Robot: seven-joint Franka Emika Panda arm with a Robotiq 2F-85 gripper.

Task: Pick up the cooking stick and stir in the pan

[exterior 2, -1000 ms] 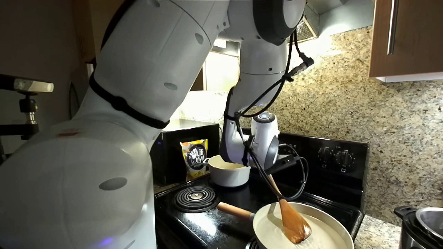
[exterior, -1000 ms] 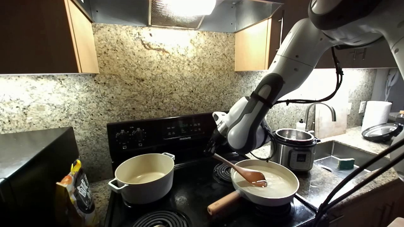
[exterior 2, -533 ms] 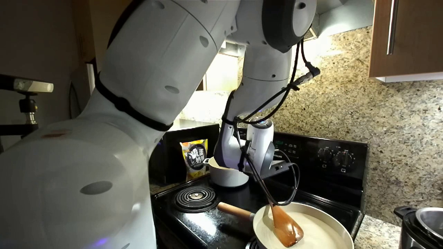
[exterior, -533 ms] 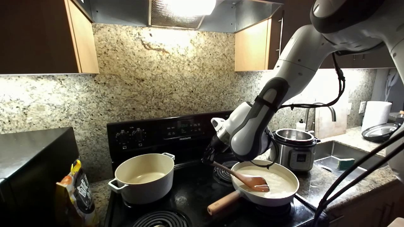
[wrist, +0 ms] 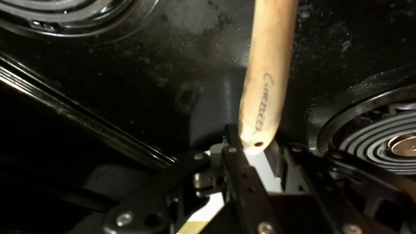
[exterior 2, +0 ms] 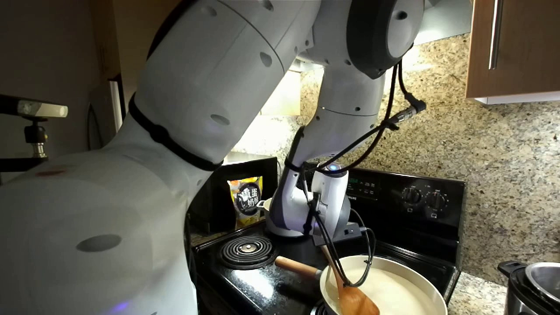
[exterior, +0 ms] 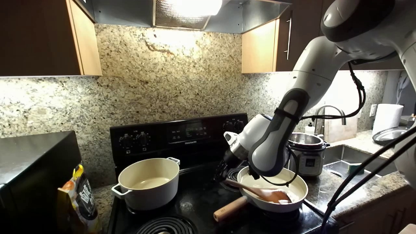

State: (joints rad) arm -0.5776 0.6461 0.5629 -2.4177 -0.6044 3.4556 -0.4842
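The reddish-brown cooking stick leans at a low slant over the rim of the pan, its blade down in the pale liquid. The blade also shows in an exterior view, by the pan's near edge. My gripper is beside the pan, over the stove. In the wrist view my gripper is shut on the end of the stick's handle, with one finger on each side. In an exterior view the gripper is hidden behind the wrist. The pan's light-wood handle points away from the pan.
A cream two-handled pot stands on the stove's far left in an exterior view. A steel cooker stands close behind the pan. The stove's back panel rises behind the gripper. A snack bag stands by the microwave.
The arm has come lower. The stick's blade has shifted across the pan toward the near edge, and the stick lies flatter. The pan has not moved.
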